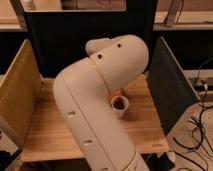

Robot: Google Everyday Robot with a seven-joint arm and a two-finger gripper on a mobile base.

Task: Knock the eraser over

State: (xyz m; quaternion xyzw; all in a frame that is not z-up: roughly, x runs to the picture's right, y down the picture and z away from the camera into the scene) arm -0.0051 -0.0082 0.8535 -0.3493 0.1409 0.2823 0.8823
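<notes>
Arm: bulky white robot arm (pixel 100 107) is bending across the wooden table (pixel 145 132).
Gripper: hidden behind arm; grip state cannot be told.
Eraser: hidden too.

We noted a wooden table (pixel 45 132) across mid-frame bearing a pale cup (pixel 120 105) right of centre, an orange object (pixel 115 93) just behind; gripper hidden behind the arm (pixel 92 107).

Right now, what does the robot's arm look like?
The arm is creamy white, smooth and chubby, made of rounded tube sections. Small dark dots mark its side. No cables show on it. The gripper is out of sight in this view.
</notes>
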